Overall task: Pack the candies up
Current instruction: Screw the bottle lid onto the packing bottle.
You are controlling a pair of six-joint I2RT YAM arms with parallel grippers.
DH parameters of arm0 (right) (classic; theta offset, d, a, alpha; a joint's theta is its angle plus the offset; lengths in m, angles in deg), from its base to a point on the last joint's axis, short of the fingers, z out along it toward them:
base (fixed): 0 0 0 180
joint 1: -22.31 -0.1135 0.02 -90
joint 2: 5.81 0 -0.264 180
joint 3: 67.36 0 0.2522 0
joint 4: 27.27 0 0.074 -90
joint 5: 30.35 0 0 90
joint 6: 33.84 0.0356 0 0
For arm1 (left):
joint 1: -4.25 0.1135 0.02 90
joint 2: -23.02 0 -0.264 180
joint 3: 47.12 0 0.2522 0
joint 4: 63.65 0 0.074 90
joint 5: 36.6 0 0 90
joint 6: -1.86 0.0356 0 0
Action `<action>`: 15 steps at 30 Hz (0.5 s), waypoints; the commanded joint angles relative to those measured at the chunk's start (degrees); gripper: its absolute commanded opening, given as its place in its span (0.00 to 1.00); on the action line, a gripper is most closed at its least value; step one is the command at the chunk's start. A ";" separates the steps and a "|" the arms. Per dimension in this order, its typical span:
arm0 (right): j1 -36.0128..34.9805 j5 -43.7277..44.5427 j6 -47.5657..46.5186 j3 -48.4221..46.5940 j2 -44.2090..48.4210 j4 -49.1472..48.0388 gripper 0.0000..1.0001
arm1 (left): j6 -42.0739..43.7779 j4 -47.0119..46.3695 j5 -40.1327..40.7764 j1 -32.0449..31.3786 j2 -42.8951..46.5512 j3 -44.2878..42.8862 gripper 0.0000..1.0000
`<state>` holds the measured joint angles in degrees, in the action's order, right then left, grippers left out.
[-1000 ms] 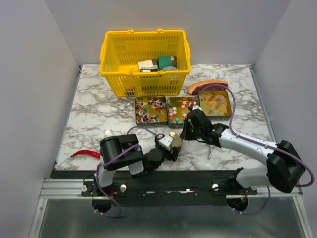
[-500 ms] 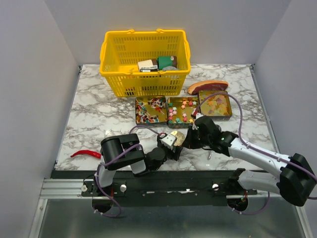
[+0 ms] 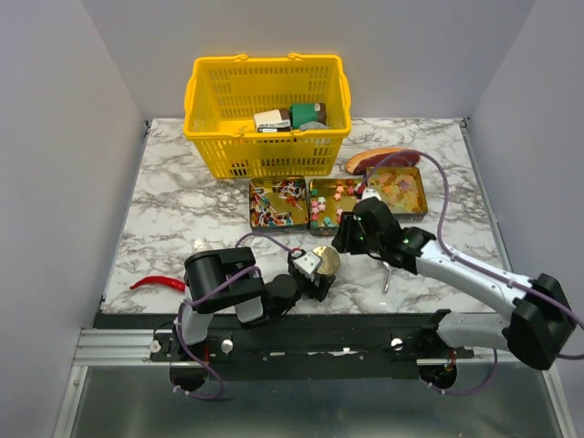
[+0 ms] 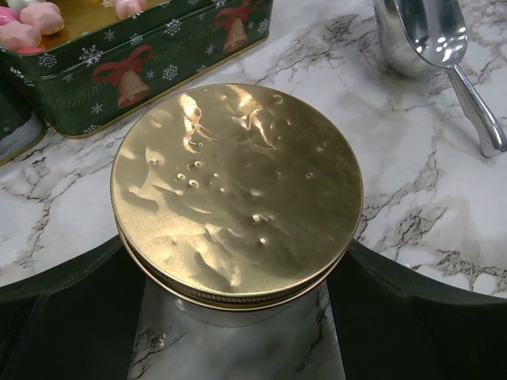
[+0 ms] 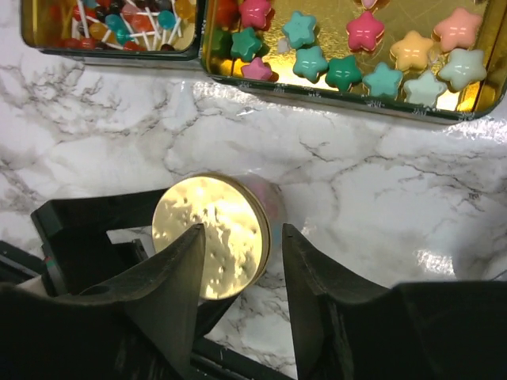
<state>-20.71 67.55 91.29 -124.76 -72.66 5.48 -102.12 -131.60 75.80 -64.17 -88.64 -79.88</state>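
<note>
Nearest, at the front of the marble tabletop (image 3: 182,210): left end effector (image 3: 313,274), clamped on the sides of a glass jar (image 4: 238,194) with its gold lid on. Just behind and to the right of that lid, right end effector (image 5: 244,237), fingers (image 5: 170,317) spread apart, nothing between them. Just right of the jar, a metal scoop (image 4: 432,39) lying on the marble. Well off to the left, a red chili (image 3: 157,283).

Beyond the jar, three open tins side by side in a row, all the candies inside them. Lollipops (image 5: 111,24) in the left tin (image 5: 111,52). Star candies (image 5: 342,71) in pink, green, blue and yellow in the middle tin (image 5: 333,100). Yellow-orange gummies (image 3: 399,190) in the right tin (image 3: 425,196).

Behind the right tin, a red-brown meat slab (image 3: 379,159). Farthest back, a yellow basket (image 3: 267,146) with a few boxes inside.
</note>
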 commanded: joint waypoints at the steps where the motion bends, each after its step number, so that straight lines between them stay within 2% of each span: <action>1: 1.45 -0.68 -4.55 -2.94 -6.62 -2.45 0.48 | 1.85 8.23 -4.03 -0.57 -0.41 0.63 0.58; 9: 2.42 -7.19 -5.95 -0.84 -10.14 -5.62 0.45 | 1.76 8.67 -5.17 -0.57 -1.28 -0.15 0.58; 11: 2.68 -9.55 -5.69 0.82 -10.58 -7.20 0.39 | 1.85 9.46 -4.99 -0.57 -1.46 -0.42 0.58; 12: 2.77 -10.09 -5.34 1.27 -10.67 -7.38 0.29 | 1.76 9.55 -4.90 -0.57 -1.55 -0.51 0.58; 15: 2.77 -10.98 -4.81 3.12 -10.32 -7.91 0.20 | 1.67 9.55 -4.81 -0.57 -2.07 -0.68 0.57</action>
<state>-18.42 60.16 86.42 -124.37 -82.45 -0.43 -101.58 -129.96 72.93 -64.17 -88.31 -80.93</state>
